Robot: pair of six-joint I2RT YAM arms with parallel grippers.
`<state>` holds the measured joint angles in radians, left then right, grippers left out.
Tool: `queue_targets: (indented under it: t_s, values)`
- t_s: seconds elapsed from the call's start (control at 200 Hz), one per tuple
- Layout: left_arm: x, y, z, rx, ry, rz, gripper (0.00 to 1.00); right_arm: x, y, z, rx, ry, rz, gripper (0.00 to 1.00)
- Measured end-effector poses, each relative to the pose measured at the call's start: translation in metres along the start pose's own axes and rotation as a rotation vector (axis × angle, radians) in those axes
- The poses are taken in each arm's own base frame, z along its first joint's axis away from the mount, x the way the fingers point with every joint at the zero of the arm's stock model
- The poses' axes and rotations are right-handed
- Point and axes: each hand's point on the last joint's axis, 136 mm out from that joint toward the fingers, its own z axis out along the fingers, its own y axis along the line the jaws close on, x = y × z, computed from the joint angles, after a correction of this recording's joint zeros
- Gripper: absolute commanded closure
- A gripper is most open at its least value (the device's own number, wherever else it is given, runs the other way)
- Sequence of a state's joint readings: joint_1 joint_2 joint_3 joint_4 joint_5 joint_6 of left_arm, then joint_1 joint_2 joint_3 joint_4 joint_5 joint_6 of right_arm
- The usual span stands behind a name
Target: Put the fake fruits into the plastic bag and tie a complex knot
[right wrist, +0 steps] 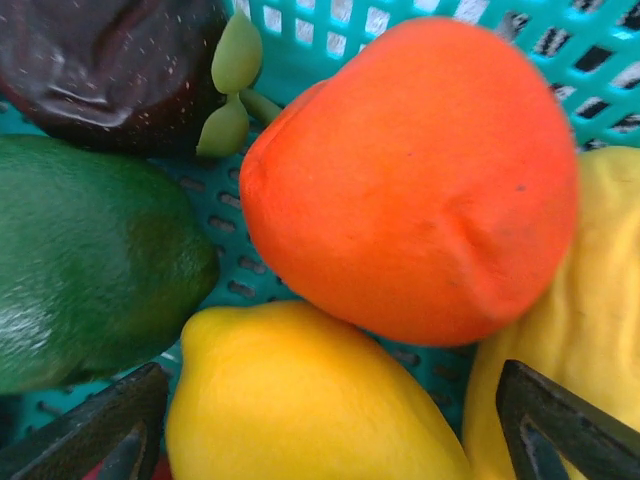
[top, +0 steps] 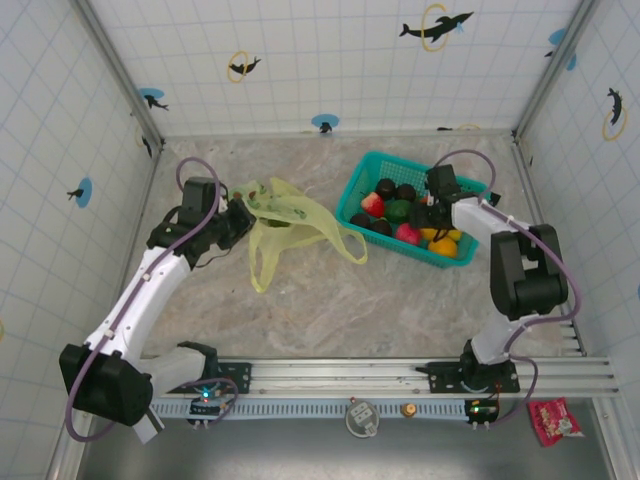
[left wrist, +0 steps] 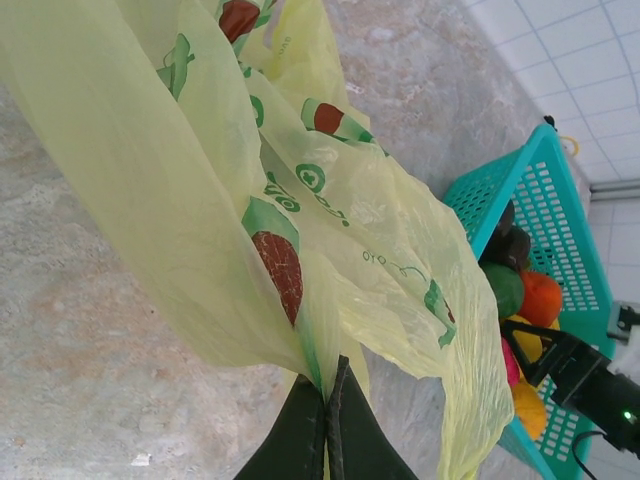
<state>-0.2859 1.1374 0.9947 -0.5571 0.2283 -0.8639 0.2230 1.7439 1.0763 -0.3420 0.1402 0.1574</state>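
Left gripper (left wrist: pixel 328 388) on plastic bag (left wrist: pixel 170 190), lettering unreadable

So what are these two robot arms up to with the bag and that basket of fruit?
They are packing toy fruit into a bag. The left pincer is shut on a fold of the yellow-green plastic bag. The right pincer is open, down in the teal basket, over a yellow fruit beside an orange fruit. The bag's handles lie loose, not tied.
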Motion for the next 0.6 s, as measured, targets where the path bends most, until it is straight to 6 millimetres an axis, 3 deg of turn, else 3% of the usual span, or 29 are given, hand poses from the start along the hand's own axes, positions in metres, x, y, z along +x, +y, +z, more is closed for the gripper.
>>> queue_targets:
  t_s: [0.11, 0.265, 0.36, 0.49, 0.601]
  values:
    - [0.002, -0.001, 0.001, 0.01, 0.009, 0.0, 1.0, 0.0, 0.003, 0.008, -0.017, 0.004, 0.001, 0.22]
    - [0.002, -0.004, 0.001, 0.022, 0.011, 0.002, 1.0, 0.0, 0.008, 0.009, -0.041, 0.004, 0.0, 0.43]
    - [0.002, -0.004, 0.001, 0.022, 0.014, 0.002, 1.0, -0.001, 0.01, 0.008, -0.056, 0.008, 0.01, 0.5]
    - [0.002, -0.004, 0.002, 0.022, 0.015, 0.002, 1.0, -0.006, 0.013, 0.002, -0.072, 0.003, 0.014, 0.51]
    - [0.002, -0.004, 0.002, 0.022, 0.015, 0.002, 1.0, -0.019, 0.014, -0.019, -0.091, -0.047, 0.024, 0.51]
